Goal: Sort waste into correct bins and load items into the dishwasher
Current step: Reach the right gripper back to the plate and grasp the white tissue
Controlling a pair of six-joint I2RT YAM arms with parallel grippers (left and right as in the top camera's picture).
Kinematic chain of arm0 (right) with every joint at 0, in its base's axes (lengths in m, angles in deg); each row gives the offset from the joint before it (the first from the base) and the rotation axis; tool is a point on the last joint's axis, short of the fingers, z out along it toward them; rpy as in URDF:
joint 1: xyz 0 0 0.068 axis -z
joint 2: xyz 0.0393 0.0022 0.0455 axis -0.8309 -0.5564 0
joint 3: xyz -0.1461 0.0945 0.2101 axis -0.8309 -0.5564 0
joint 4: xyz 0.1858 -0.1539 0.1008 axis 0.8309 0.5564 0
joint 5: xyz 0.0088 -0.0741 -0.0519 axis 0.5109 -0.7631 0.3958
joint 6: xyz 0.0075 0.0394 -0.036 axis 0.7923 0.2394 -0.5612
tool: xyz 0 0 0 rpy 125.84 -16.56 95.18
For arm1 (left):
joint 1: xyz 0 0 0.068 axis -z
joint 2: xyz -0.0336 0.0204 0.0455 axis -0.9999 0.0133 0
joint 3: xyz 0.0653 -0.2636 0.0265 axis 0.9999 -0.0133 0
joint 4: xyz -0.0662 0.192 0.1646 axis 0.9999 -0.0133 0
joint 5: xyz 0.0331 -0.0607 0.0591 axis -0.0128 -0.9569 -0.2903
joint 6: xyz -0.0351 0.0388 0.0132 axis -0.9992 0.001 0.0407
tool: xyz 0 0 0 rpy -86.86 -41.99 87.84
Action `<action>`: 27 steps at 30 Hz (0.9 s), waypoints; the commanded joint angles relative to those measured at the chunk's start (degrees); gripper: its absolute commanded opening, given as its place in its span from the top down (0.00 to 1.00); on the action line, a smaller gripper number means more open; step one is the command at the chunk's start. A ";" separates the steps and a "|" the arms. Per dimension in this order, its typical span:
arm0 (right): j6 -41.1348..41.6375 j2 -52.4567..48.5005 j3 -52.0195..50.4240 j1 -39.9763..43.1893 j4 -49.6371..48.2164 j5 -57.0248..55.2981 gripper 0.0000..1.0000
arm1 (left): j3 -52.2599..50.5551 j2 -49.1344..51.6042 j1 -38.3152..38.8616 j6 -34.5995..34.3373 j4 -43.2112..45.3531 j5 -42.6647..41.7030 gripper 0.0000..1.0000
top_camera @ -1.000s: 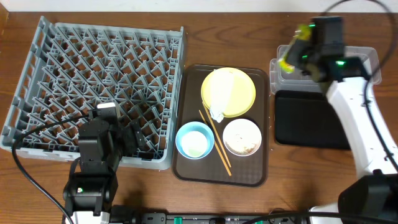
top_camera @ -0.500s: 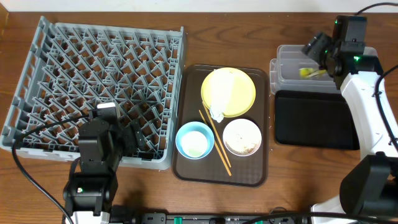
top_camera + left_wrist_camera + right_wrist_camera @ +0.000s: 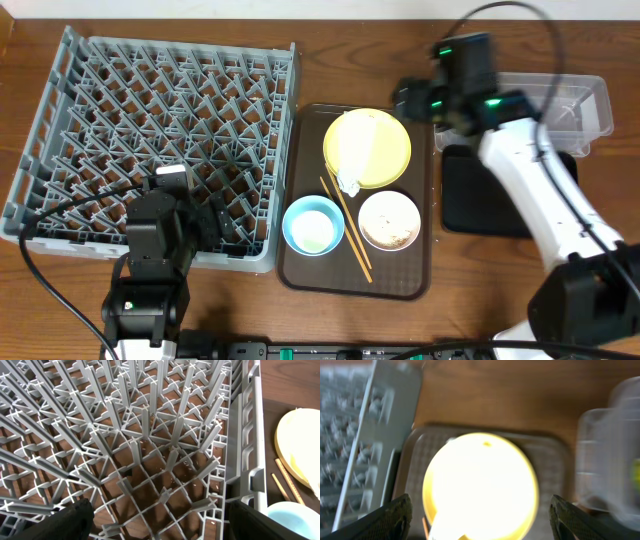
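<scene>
The left gripper hangs over the front right corner of the dish rack, fingers spread wide with only rack pegs between them. The right gripper is above the back right edge of the brown tray, beside the clear tub. Its fingers are also spread wide and hold nothing.

The yellow plate lies at the back of the brown tray, directly below the right gripper. The napkin rests on the plate. The chopsticks lie between the blue bowl and the white-beige bowl at the tray front. The black tray sits just in front of the clear tub, partly covered by the right arm.

A yellowish spot shows inside the tub in the right wrist view; it is too blurred to identify.
</scene>
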 commanded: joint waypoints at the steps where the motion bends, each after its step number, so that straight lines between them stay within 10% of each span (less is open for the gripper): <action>1: -1.18 -4.00 0.02 -4.63 0.44 -5.62 0.16 | 1.40 -0.04 -0.04 -0.52 0.00 0.13 0.11; 9: 6.64 -14.25 0.04 -11.82 -0.15 -10.27 0.27 | 1.40 -0.04 -0.04 -0.52 0.00 0.13 0.11; 20: 11.87 -19.78 0.04 -12.90 -0.87 -11.08 0.68 | 1.40 -0.02 -0.04 -0.52 0.00 0.13 0.11; 27: 11.87 -20.57 0.00 -12.90 -0.63 -11.08 0.71 | 1.40 -0.04 -0.04 -0.52 0.00 0.13 0.11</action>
